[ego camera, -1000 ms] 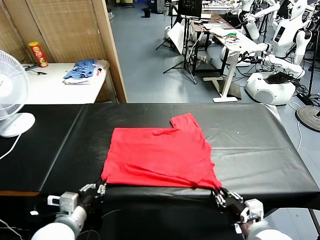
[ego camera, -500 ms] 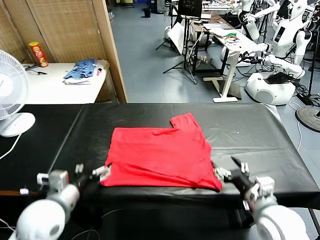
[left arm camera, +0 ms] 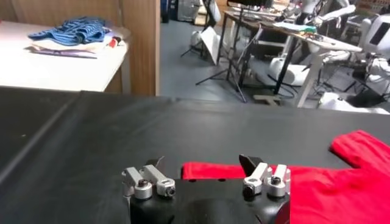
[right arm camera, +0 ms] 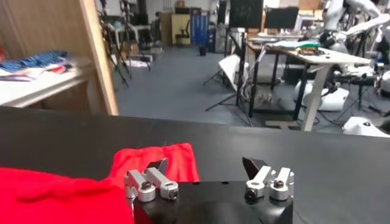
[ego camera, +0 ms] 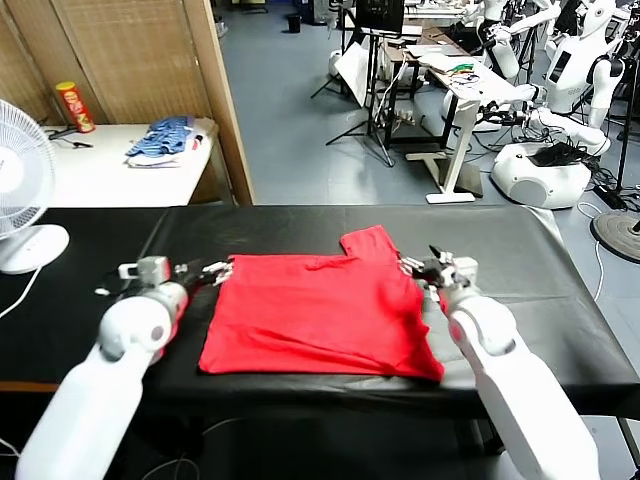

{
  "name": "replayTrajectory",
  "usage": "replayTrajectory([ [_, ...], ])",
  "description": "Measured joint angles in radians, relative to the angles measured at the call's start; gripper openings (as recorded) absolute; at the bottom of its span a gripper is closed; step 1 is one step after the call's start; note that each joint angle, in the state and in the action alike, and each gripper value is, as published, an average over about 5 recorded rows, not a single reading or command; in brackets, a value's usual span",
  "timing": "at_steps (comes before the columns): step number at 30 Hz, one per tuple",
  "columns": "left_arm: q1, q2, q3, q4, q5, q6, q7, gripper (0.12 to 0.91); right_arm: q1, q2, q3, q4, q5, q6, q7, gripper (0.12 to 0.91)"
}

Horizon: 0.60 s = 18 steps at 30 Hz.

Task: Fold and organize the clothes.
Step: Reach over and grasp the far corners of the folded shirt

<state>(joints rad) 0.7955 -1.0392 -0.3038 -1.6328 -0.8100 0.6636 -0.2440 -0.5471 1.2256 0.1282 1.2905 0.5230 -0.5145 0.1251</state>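
The clothes, a bright red T-shirt (ego camera: 320,310), lie folded flat on the black table (ego camera: 520,270), one sleeve (ego camera: 372,243) sticking out at the far right. My left gripper (ego camera: 215,270) hovers open at the shirt's far left corner, nothing between its fingers. In the left wrist view the red edge (left arm camera: 210,170) lies just beyond the open left gripper (left arm camera: 201,163). My right gripper (ego camera: 425,268) is open and empty at the shirt's right edge, next to the sleeve. The right wrist view shows the sleeve (right arm camera: 137,159) beside one finger of the right gripper (right arm camera: 205,164).
A white fan (ego camera: 20,190) stands at the table's left end. Behind it, a white side table (ego camera: 110,175) carries a blue striped pile (ego camera: 165,140) and a chip can (ego camera: 75,108). A wooden partition (ego camera: 225,100) rises beyond; desks and other robots (ego camera: 545,150) fill the background.
Both grippers left the shirt's front corners at the near table edge and moved up and forward to its far corners. The left gripper opened fully. The shirt lies still.
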Motion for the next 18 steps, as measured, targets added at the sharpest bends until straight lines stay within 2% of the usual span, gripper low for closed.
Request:
replayTrajectory([
  [6,-0.097,-0.040,0.046,0.167,0.021,0.018,0.014,0.798,0.092,0.075,-0.002,-0.145,-0.026,-0.038,-0.011,0.798],
  [12,-0.153,-0.065,0.063,0.267,0.020,0.024,0.027,0.798,0.122,0.120,0.019,-0.233,-0.029,-0.045,-0.020,0.795],
  [15,-0.171,-0.074,0.068,0.300,0.022,0.024,0.031,0.798,0.127,0.132,0.031,-0.260,-0.027,-0.046,-0.021,0.749],
  [18,-0.185,-0.083,0.069,0.327,0.022,0.023,0.041,0.746,0.130,0.136,0.039,-0.278,-0.025,-0.045,-0.024,0.618],
])
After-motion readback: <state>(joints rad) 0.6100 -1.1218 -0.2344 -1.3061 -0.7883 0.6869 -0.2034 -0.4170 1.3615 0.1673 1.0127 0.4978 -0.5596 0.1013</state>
